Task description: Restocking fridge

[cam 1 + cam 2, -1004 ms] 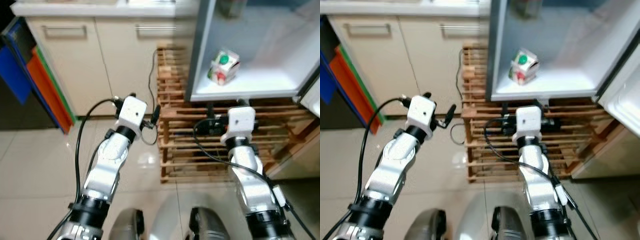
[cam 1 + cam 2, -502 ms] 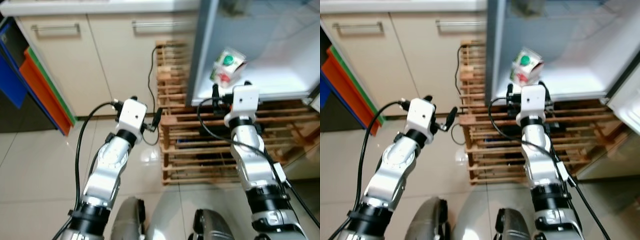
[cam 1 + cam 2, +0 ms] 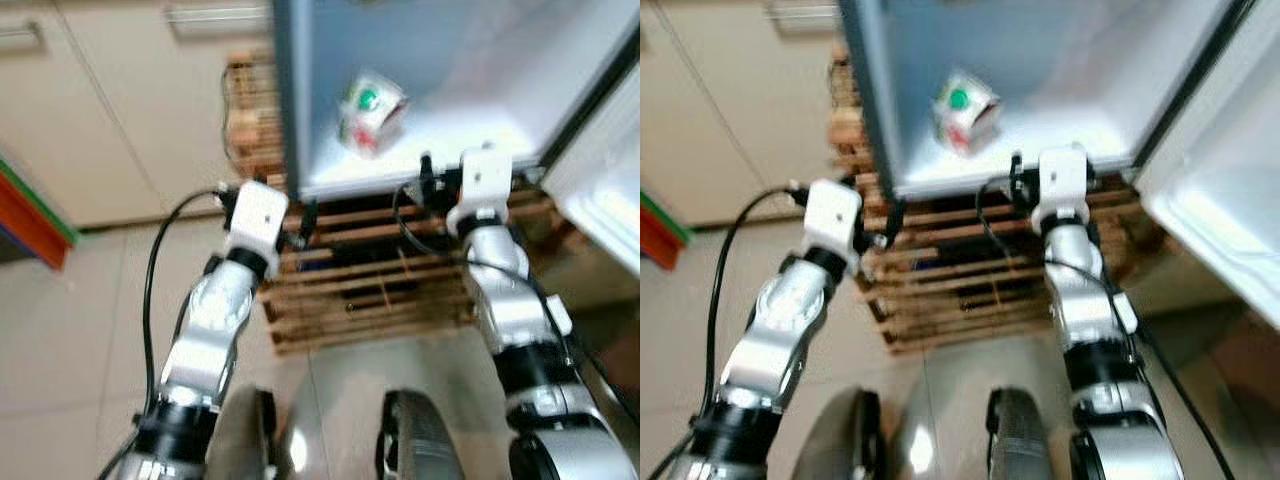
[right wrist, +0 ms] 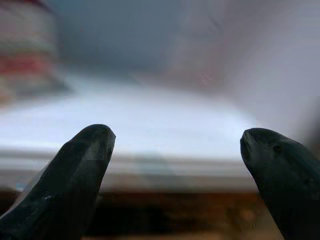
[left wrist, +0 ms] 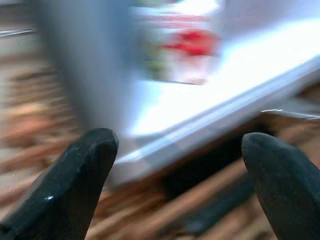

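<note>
A white carton (image 3: 370, 110) with a green cap and red print stands upright on the white shelf (image 3: 450, 140) of the open fridge. It shows blurred in the left wrist view as the carton (image 5: 185, 47). My right gripper (image 3: 430, 185) is raised at the shelf's front edge, right of the carton, open and holding nothing (image 4: 175, 160). My left gripper (image 3: 306, 216) hangs just below the shelf's left front corner, also open and holding nothing (image 5: 175, 165). The fingers (image 5: 75, 185) are wide apart.
The fridge stands on a slatted wooden rack (image 3: 380, 290). Its open door (image 3: 600, 190) juts out on the right. Cream cabinets (image 3: 120, 100) line the wall on the left, with an orange panel (image 3: 30, 220) at the far left. Tiled floor lies below.
The whole picture has slid left and blurred, so the camera has turned toward the fridge. My right gripper moved level to the shelf's front edge.
</note>
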Controlling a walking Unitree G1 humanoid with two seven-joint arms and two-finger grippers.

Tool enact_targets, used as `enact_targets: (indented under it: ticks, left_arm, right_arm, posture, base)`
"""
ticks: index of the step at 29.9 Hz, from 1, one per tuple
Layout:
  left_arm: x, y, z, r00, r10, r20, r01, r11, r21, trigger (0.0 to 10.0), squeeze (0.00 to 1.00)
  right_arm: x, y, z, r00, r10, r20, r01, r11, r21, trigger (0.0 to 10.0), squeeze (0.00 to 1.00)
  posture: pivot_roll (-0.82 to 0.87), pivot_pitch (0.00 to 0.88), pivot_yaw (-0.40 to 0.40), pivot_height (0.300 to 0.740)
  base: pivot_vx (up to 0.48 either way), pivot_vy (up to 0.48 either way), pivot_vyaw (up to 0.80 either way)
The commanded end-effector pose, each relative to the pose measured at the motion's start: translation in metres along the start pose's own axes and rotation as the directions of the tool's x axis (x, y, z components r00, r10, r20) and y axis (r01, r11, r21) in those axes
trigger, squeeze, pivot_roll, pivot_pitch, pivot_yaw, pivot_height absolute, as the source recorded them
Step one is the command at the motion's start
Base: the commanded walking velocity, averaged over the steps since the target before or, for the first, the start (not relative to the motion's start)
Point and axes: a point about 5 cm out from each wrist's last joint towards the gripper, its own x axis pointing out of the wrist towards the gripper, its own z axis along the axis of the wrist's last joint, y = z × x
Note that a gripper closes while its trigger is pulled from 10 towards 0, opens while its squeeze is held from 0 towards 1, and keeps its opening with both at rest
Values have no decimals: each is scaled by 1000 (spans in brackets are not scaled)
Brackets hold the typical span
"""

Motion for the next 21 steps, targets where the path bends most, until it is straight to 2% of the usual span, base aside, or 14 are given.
enact_targets:
  ticks: [1,8,16,21]
  left_arm:
    - [-2,-3,5,1000,-11,13,11,1000,3,10000,0]
    - [-8,-3,15,999,-26,38,26,1000,-11,10000,0]
    - [-18,1,29,997,-63,53,66,997,-43,10000,0]
    - [-18,-4,33,994,-101,51,104,991,-80,10000,0]
  right_arm:
    - [3,5,0,1000,22,1,-22,999,30,10000,0]
    - [15,8,8,1000,24,9,-25,998,51,10000,0]
    - [35,24,37,994,65,87,-73,993,88,10000,0]
    - [41,31,41,992,89,86,-97,991,93,10000,0]
  posture:
    - [72,238,-13,649]
    - [114,270,0,649]
    - [157,303,8,649]
    - [177,331,9,649]
  base:
    - [0,0,0]
    - [0,0,0]
    - [0,0,0]
    - [0,0,0]
